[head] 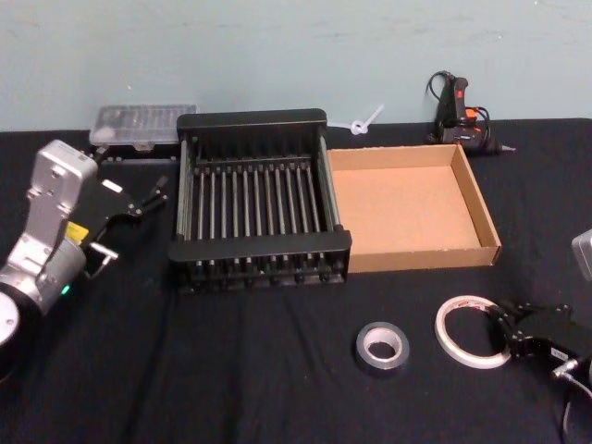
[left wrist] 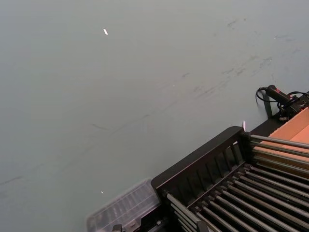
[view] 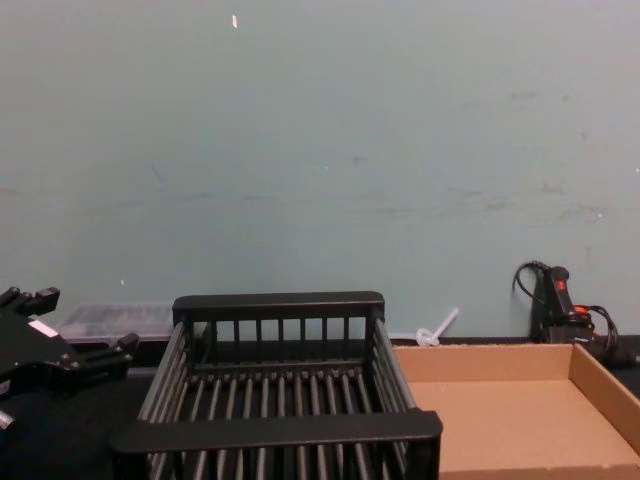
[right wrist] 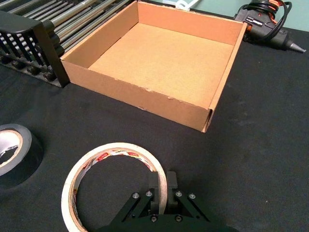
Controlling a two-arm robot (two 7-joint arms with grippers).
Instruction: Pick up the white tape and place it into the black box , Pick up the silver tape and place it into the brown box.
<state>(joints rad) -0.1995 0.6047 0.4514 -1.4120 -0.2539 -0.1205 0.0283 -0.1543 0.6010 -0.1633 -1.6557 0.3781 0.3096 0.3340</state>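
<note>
The black box (head: pixel 260 199) sits left of the brown box (head: pixel 412 205) (touching), both tapes before them.

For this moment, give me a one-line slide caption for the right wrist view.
Right tool pinching the white tape rim on the black cloth, silver tape beside it, empty brown box ahead.

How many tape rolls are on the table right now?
2. The white tape lies in front of the brown box, its rim between the right gripper fingers. The silver tape lies flat just left of it, untouched.
</note>
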